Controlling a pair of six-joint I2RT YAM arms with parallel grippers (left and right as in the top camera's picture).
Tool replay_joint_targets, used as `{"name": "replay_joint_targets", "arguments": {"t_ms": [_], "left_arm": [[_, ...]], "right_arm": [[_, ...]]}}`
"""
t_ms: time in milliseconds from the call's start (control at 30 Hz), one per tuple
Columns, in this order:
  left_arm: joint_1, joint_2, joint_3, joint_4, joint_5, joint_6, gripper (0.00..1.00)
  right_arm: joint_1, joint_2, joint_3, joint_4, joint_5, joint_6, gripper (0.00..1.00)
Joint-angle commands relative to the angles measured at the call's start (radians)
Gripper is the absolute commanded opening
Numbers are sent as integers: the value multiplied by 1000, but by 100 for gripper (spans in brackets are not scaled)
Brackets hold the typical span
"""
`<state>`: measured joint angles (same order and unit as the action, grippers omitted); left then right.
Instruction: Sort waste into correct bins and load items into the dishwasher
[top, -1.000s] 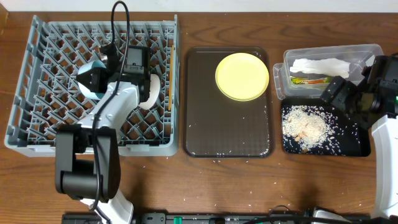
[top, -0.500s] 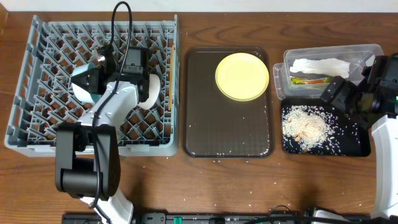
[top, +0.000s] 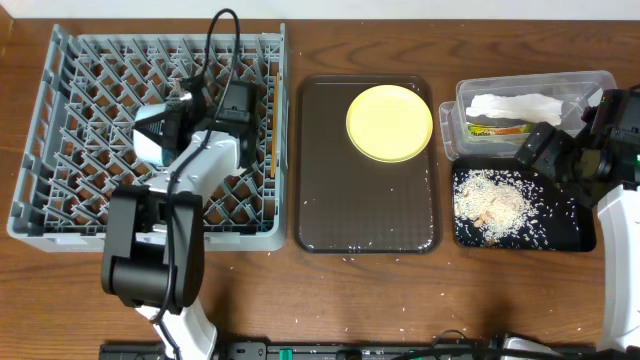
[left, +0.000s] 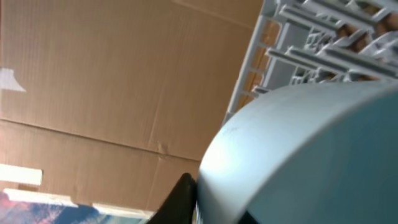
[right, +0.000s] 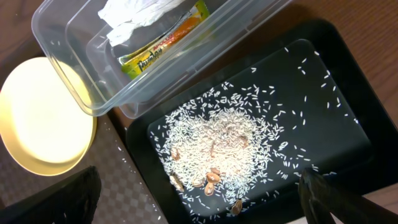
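My left gripper (top: 165, 130) is shut on the light blue bowl (top: 152, 137) and holds it on edge over the grey dishwasher rack (top: 60, 200). The bowl fills the lower right of the left wrist view (left: 311, 155), with one black finger (left: 183, 199) against its rim. Thin wooden chopsticks (top: 272, 150) lie at the rack's right edge. The white bowl is hidden under the left arm. The yellow plate (top: 389, 122) (right: 43, 118) sits on the brown tray. My right gripper (top: 545, 150) (right: 199, 208) is open and empty above the black tray (top: 570, 235) (right: 336, 81), which holds rice and scraps (top: 490, 200) (right: 217, 143).
The clear tub (top: 590, 80) (right: 68, 68) at the back right holds the white napkin (top: 515, 105) (right: 143, 15) and the green-and-yellow sachet (top: 495, 129) (right: 165, 46). The dark brown serving tray (top: 365, 210) lies between rack and bins. Loose rice grains dot the tray and table.
My left gripper has swung to the right over the rack with the blue bowl, and the arm now covers the white bowl. The right arm has not moved.
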<state>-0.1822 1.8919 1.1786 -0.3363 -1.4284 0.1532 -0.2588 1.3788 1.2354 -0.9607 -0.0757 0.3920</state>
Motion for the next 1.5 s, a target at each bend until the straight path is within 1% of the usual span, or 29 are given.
{"name": "replay_joint_targets", "arguments": {"t_ms": [0,33,67,100,200,233,267,367,400,433,467,500,533,567,600,667,700,733,767,800,867,900,933,1100,1267,1300,1400,1467], "left_arm": [[-49,9,2,16,7,-23,31],[-51,8,2,34,8,-41,41],[-53,4,2,44,17,-55,48],[-55,-11,2,43,68,-54,49],[-66,-60,2,27,202,-63,49],[-72,-96,2,13,280,-72,50],[-76,-119,2,0,328,-85,50],[-79,-217,2,-69,595,-141,50],[-79,-264,2,-104,698,-174,50],[-79,-344,2,-154,844,-240,51],[-79,-379,2,-174,903,-253,50],[-79,-404,2,-186,938,-265,49],[-79,-437,2,-205,973,-280,39],[-76,-466,2,-222,993,-297,22],[-69,-489,2,-234,1006,-307,8],[-41,-523,2,-251,1061,-312,8],[1,-529,2,-256,1139,-311,8],[66,-518,2,-257,1281,-307,7],[84,-513,2,-254,1337,-307,7],[119,-502,2,-250,1472,-299,8],[159,-468,2,-244,1688,-254,7],[161,-454,2,-244,1726,-242,7],[158,-430,2,-246,1732,-235,8],[157,-301,2,-208,1670,-225,7],[157,-253,2,-196,1625,-245,7],[156,-253,2,-198,1642,-254,7],[152,-270,2,-204,1754,-259,7],[153,-320,2,-198,1749,-271,7]], "right_arm": [[-9,-6,9,0,-4,11,99],[-9,-6,9,0,-4,11,99],[-9,-6,9,0,-4,11,99],[-9,-6,9,0,-4,11,99],[-9,-6,9,0,-4,11,99],[-9,-6,9,0,-4,11,99],[-9,-6,9,0,-4,11,99],[-9,-6,9,0,-4,11,99],[-9,-6,9,0,-4,11,99],[-9,-6,9,0,-3,11,99],[-9,-6,9,0,-4,11,99],[-9,-6,9,-1,-4,11,99],[-9,-6,9,0,-4,11,99],[-9,-6,9,0,-4,11,99],[-9,-6,9,0,-4,11,99],[-9,-6,9,0,-4,11,99],[-9,-6,9,0,-4,11,99],[-9,-6,9,0,-4,11,99],[-9,-6,9,0,-4,11,99],[-9,-6,9,0,-4,11,99],[-9,-6,9,0,-4,11,99],[-9,-6,9,0,-4,11,99],[-9,-6,9,0,-4,11,99],[-9,-6,9,0,-3,11,99],[-9,-6,9,0,-4,11,99],[-9,-6,9,0,-4,11,99],[-9,-6,9,0,-4,11,99],[-9,-6,9,0,-4,11,99]]}}
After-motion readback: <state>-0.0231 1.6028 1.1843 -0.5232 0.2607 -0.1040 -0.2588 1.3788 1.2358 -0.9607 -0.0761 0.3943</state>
